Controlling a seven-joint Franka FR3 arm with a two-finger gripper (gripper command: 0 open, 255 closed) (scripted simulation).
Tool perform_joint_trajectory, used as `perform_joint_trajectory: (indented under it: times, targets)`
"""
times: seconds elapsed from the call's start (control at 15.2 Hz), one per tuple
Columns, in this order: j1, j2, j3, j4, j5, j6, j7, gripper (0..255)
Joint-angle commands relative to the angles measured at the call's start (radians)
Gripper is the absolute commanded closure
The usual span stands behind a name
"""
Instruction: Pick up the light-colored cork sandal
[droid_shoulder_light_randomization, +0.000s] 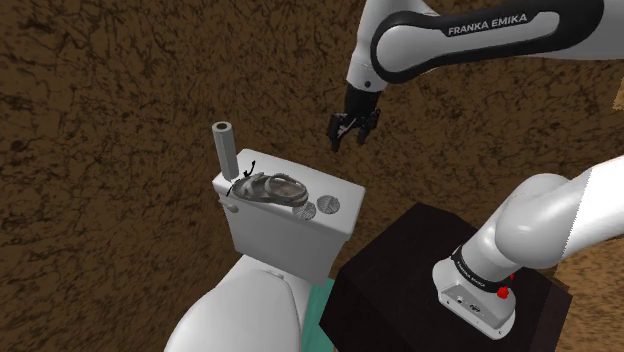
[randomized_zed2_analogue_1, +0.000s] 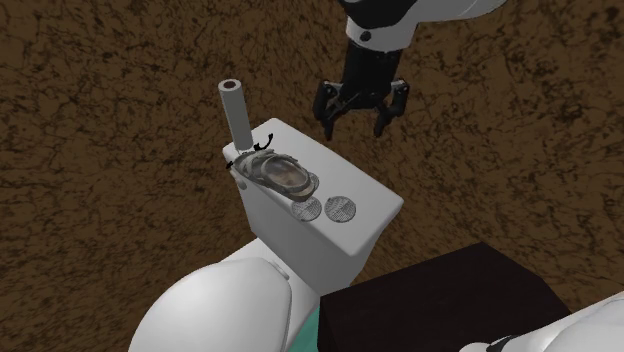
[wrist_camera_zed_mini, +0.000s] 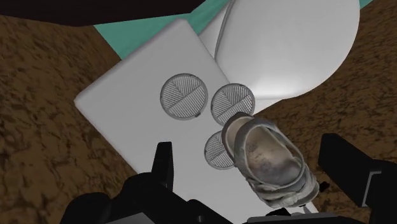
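I see my gripper (randomized_zed2_analogue_1: 354, 128) hanging released, fingers apart, above the toilet tank lid (randomized_zed2_analogue_1: 368, 198) where the pale grey sandal (randomized_zed2_analogue_1: 278, 172) lies.

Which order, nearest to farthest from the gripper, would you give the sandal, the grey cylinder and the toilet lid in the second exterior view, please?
1. Sandal, on the tank top, below the gripper.
2. Grey cylinder, upright past the sandal's far end.
3. Toilet lid, low in front of the tank.
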Motion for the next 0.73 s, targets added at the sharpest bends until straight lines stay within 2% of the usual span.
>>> perform_joint_trajectory:
  times: [0.0,0.33,0.66]
  targets:
    - [0.006,0.062,0.026,0.013,0.003,0.06,0.029,0]
    - [0.016,0.238,0.081,0.076,-0.019,0.194,0.106,0]
    - [0.033,0.426,0.117,0.173,-0.078,0.302,0.198,0]
